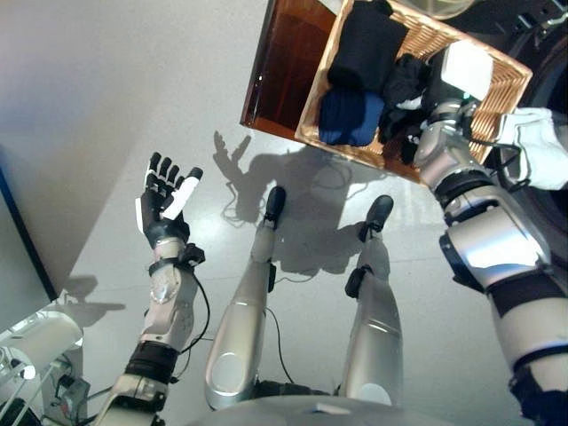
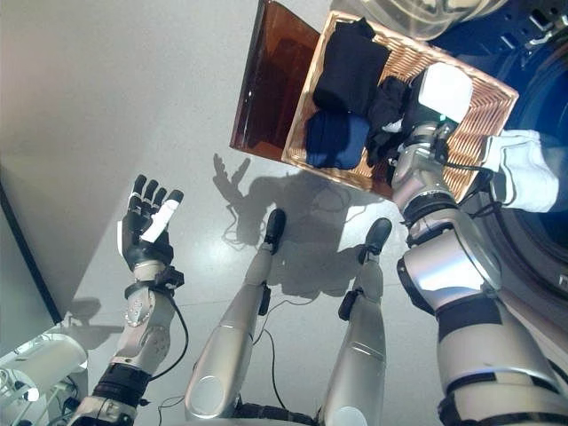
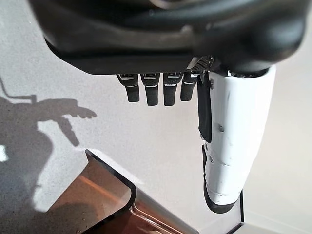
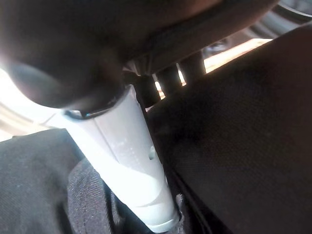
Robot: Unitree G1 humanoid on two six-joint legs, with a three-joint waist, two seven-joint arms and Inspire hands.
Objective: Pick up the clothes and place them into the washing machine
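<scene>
My right hand (image 2: 417, 111) was buried in dark clothes (image 2: 390, 102) in the wicker basket (image 2: 484, 98); grip unclear. My left hand (image 1: 164, 200) hovered open over the floor (image 1: 106, 106).

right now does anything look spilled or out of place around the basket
Nothing stands out. The dark clothes and the blue garment all lie inside the wicker basket, none on the floor. The right hand reaches into the pile, fingers hidden in black cloth. The left hand hangs open over bare floor.
</scene>
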